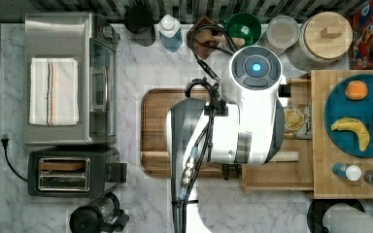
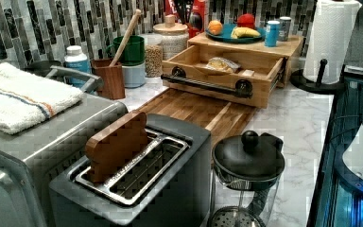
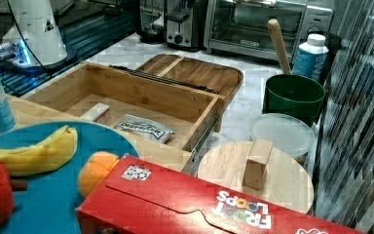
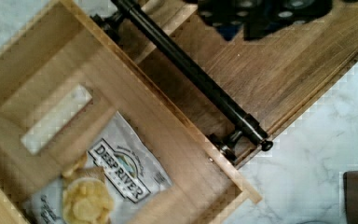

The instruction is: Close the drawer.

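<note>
The light-wood drawer (image 2: 212, 93) stands pulled out from under the butcher-block slab, its front panel (image 4: 158, 116) facing the dark tray. A black bar handle (image 4: 191, 77) runs along that front (image 2: 203, 85). Inside lie a chips bag (image 4: 116, 182) and a small white block (image 4: 56, 119); the same bag (image 3: 143, 129) and block (image 3: 96, 112) appear in the right view. My arm (image 1: 243, 116) hangs over the drawer in the top view and covers most of it. The gripper (image 4: 261, 16) is a dark shape above the tray, on the handle's outer side, apart from the handle.
The dark brown tray (image 1: 155, 126) lies directly in front of the drawer. The slab (image 1: 320, 160) bears a teal plate with fruit. A toaster (image 1: 73, 170), toaster oven (image 1: 68, 77), coffee press (image 2: 248, 165), paper towel roll (image 2: 331, 38) and jars along the back wall surround the marble counter.
</note>
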Action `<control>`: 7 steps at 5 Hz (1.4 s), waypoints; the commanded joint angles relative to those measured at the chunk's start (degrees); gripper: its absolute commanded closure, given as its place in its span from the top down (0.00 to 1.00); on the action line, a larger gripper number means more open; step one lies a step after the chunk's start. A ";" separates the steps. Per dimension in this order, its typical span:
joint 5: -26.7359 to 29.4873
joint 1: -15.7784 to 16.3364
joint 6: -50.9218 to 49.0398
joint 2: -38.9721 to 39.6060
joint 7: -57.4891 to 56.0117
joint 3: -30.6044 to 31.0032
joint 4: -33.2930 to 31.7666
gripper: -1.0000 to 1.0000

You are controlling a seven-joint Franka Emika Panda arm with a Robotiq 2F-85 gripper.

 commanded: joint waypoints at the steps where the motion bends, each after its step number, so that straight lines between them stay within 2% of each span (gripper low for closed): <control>1: 3.04 1.98 4.71 -2.14 -21.79 2.42 -2.91 1.00; 2: 1.43 3.80 6.82 -1.79 -24.35 4.63 -4.28 1.00; 3: 0.68 4.13 7.28 -1.48 -26.83 6.67 -5.10 1.00; 4: 0.28 4.34 9.40 -1.64 -30.07 7.26 -7.94 0.00; 5: 1.26 3.61 14.73 -2.11 -35.68 6.93 -12.66 0.00; 6: -0.34 2.05 18.87 -1.05 -39.02 7.20 -15.89 0.00; 7: -3.58 2.05 21.82 1.64 -37.04 7.02 -17.58 0.00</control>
